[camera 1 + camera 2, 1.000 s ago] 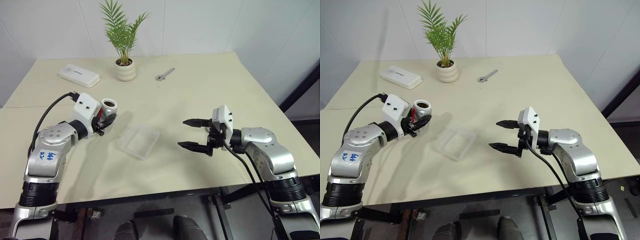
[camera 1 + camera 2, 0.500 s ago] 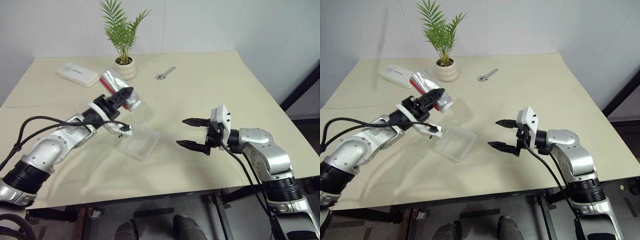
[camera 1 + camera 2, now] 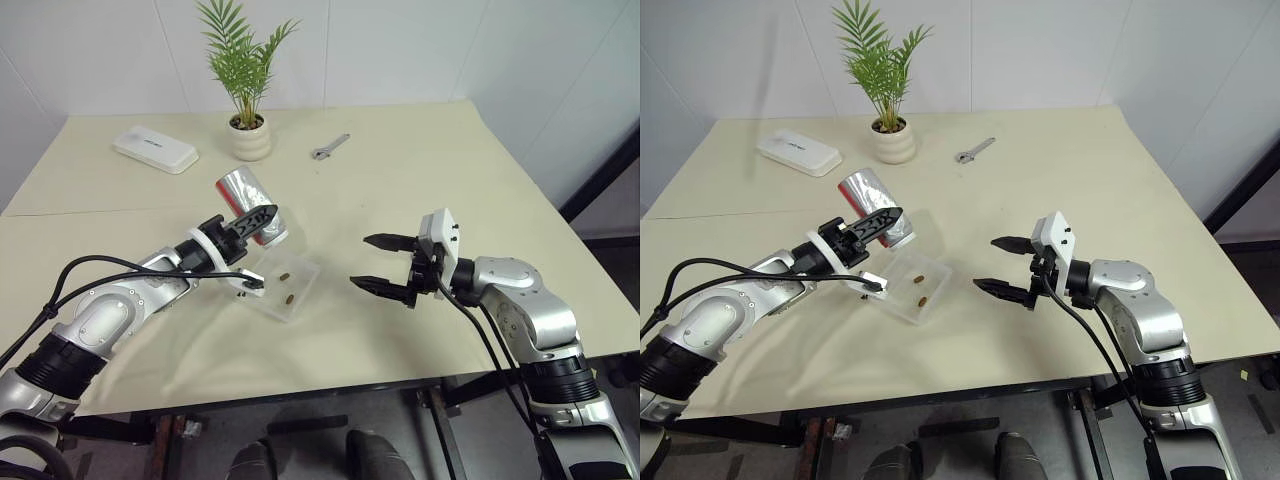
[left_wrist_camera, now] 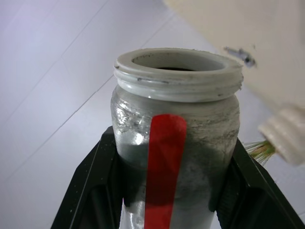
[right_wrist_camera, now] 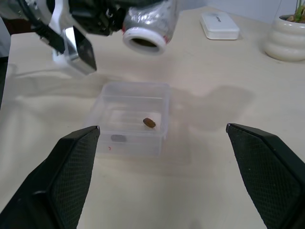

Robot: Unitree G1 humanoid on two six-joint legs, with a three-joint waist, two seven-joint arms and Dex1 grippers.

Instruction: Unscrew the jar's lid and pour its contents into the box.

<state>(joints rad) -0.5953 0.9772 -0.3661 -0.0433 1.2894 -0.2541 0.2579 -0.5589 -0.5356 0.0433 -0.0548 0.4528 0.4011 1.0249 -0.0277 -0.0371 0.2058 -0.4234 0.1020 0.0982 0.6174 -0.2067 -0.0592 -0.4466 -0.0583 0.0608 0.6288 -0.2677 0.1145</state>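
Cream table point(image 3: 420, 170): box point(image 3: 283, 290), pot point(image 3: 250, 138), case point(image 3: 155, 150), wrench point(image 3: 329, 148)

The air directly above the box point(image 3: 282, 288) is taken up by the jar point(image 3: 250, 207), held tipped over it in the closed left gripper point(image 3: 252, 220), so approach from the robot's left and from above is blocked. The box's right side is left open: bare table point(image 3: 420, 180) lies between it and the right gripper point(image 3: 383, 264), whose fingers are spread wide and empty. Toward the far edge, passage is narrowed by a plant pot point(image 3: 250, 138), a white case point(image 3: 155, 150) and a wrench point(image 3: 329, 148), all well apart from the box.
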